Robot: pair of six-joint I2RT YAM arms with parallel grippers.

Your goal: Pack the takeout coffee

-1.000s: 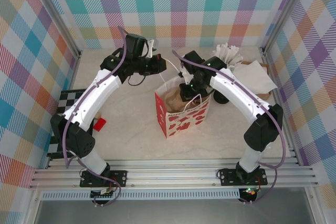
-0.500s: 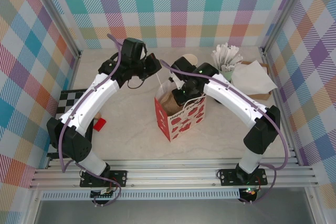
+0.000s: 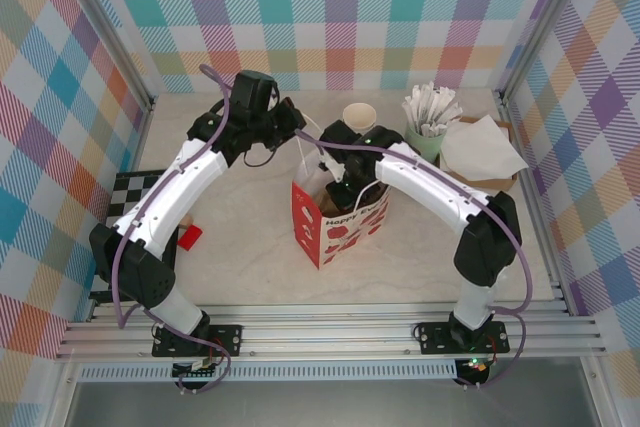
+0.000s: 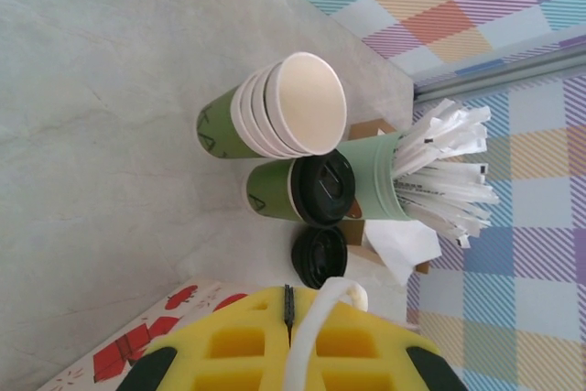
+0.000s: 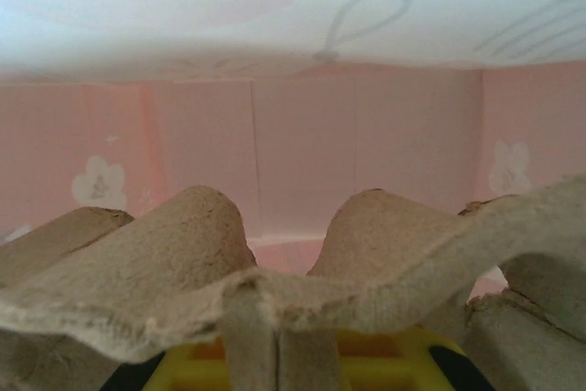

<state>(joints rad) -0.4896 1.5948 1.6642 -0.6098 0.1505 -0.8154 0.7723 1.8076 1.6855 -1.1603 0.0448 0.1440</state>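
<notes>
Plaid walls box in a pale tabletop (image 3: 240,267), and a red-and-white paper bag (image 3: 345,232) stands near its middle. The left hand (image 4: 293,313) is clamped tight on the bag's white cord handle (image 4: 322,313), holding the mouth up. The right hand (image 5: 275,363) is down inside the bag, pinched almost closed on the rim of a pulp cup carrier (image 5: 183,254). The takeout coffee (image 4: 302,191) waits outside, by the far edge toward the right corner, just beside a stack of lidless cups (image 4: 275,112) and a mint pot of sachets (image 4: 371,180). My worry is that a carrier let go tilted, or snagged on the bag's wall, would leave the cup crooked and spilling. A hard tug on the cord could also tip the bag.
</notes>
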